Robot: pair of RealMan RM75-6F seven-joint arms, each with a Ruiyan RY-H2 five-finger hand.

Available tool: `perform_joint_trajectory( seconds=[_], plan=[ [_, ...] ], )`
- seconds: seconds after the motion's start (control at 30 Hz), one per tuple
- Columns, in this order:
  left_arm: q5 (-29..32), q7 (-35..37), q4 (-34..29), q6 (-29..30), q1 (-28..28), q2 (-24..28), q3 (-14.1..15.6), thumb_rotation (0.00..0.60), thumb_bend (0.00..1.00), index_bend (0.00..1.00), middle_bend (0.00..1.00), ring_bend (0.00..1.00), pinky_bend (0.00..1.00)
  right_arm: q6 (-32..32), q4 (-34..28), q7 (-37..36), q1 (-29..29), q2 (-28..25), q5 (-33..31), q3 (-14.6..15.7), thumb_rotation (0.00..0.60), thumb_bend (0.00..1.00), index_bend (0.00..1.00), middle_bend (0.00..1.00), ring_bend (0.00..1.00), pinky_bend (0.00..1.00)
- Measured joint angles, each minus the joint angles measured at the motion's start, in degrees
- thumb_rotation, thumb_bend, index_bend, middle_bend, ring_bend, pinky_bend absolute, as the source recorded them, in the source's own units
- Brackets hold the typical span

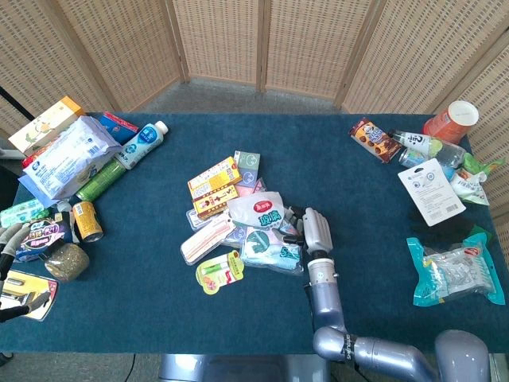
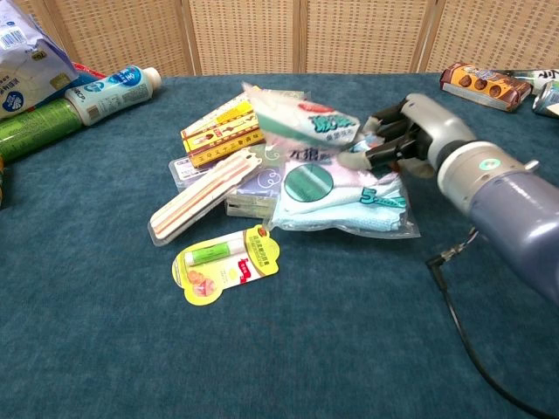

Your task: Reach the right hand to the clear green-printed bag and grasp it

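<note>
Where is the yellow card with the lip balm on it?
The yellow lip balm card lies flat on the blue cloth at the near edge of the middle pile, just in front of the clear green-printed bag, left of the right hand.

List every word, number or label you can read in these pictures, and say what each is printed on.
"5": large teal digit on the clear green-printed bag under the right hand.
White Chinese characters on the white-and-green pouch on the pile: too blurred to read.
Blue label on the white bottle: unreadable.
Print on the yellow blister card and yellow-and-red boxes: too small to read.
</note>
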State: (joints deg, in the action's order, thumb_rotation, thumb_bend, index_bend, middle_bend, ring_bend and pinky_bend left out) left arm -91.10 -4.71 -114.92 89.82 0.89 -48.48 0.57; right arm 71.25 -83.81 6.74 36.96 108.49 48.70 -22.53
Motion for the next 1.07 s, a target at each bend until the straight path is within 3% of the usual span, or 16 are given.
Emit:
perform_joint_trajectory(
  seconds=[0.3, 0.73, 1.07],
  plan=[
    [-0.33, -0.69, -0.24, -0.52, -0.26, -0.35, 0.16, 0.6, 0.0, 0.0, 0.0, 0.0, 0.0, 5.11, -11.05, 4.2, -2.7, -6.71, 2.44, -1.94, 0.6, 0.51, 0.66, 1.0, 0.82, 1.0],
    [-1.14, -0.51, -0.5, -0.47, -0.29, -0.3, 0.45, 0.6, 0.0, 0.0, 0.0, 0.0, 0.0, 11.33, -28.86, 15.34, -2.14, -15.79, 4.32, -8.2, 0.6, 0.52, 0.66, 1.0, 0.82, 1.0],
    [-1.87, -0.11, -0.56, -0.1, -0.1, -0.04, 0.72, 0.6, 0.0, 0.0, 0.0, 0.0, 0.0, 14.62, -33.84, 21.07, 1.95, -16.66, 3.19, -11.58, 0.6, 0.53, 0.66, 1.0, 0.83, 1.0]
  ],
)
